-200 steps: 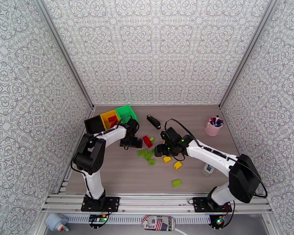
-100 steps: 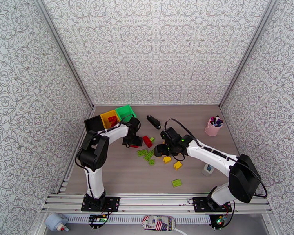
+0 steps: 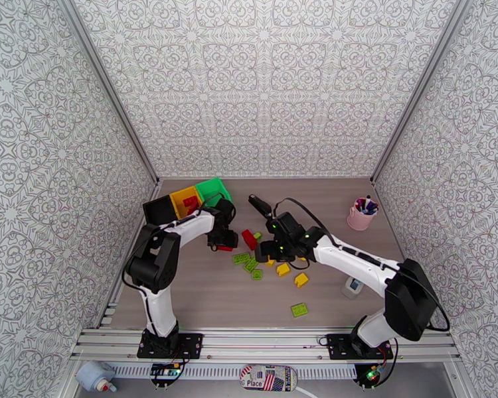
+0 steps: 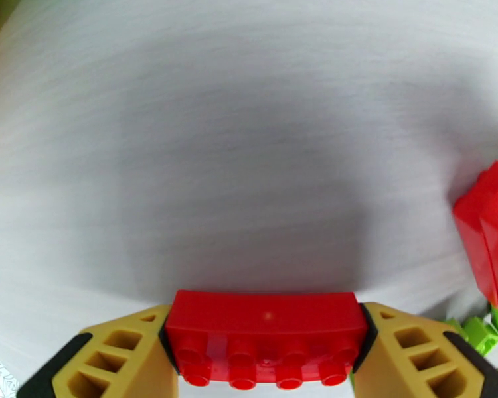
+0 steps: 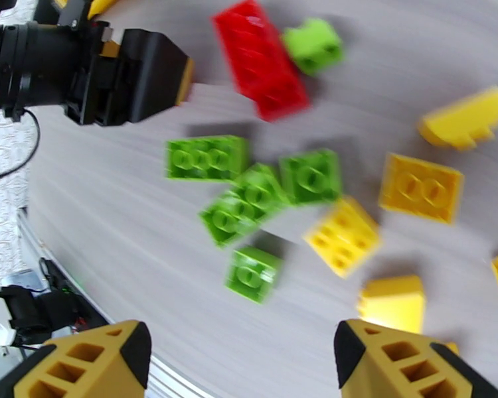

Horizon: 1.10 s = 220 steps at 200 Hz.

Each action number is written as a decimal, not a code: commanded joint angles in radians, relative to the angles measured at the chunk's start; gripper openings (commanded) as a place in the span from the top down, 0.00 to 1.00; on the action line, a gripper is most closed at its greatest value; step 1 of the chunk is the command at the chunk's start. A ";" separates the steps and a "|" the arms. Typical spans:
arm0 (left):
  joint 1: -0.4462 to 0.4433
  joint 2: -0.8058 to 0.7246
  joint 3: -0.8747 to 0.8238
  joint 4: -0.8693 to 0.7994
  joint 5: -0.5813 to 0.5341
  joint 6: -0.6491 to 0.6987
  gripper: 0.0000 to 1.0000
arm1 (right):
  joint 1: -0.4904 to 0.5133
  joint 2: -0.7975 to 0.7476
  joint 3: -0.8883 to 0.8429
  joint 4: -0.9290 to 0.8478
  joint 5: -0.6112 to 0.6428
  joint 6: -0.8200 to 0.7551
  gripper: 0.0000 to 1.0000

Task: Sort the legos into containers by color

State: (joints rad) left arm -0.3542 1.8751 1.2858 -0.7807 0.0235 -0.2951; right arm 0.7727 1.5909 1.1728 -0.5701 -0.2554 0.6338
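In the left wrist view the left gripper is clamping a long red lego by its ends, low in the frame. The right gripper is hanging spread wide and gripping nothing, above loose green legos and yellow legos. From overhead, the black bin, yellow bin and green bin are sitting in a row, left of centre
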 commanded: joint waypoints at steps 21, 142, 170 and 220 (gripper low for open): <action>0.143 -0.149 -0.036 0.013 0.082 -0.058 0.41 | 0.066 0.157 0.175 0.130 -0.160 0.043 0.27; 0.440 0.046 0.416 -0.041 0.125 -0.143 0.38 | 0.088 0.208 0.314 0.034 -0.105 0.016 0.29; 0.463 0.100 0.507 -0.078 0.113 -0.163 0.16 | 0.081 0.142 0.245 0.004 -0.038 0.003 0.28; 0.410 -0.034 0.350 0.002 0.110 -0.171 0.03 | 0.048 0.057 0.146 -0.042 0.053 -0.011 0.26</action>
State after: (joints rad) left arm 0.0933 1.9396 1.7203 -0.7963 0.1341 -0.4530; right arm 0.8413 1.6829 1.3552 -0.5613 -0.2802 0.6468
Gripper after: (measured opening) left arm 0.953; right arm 0.738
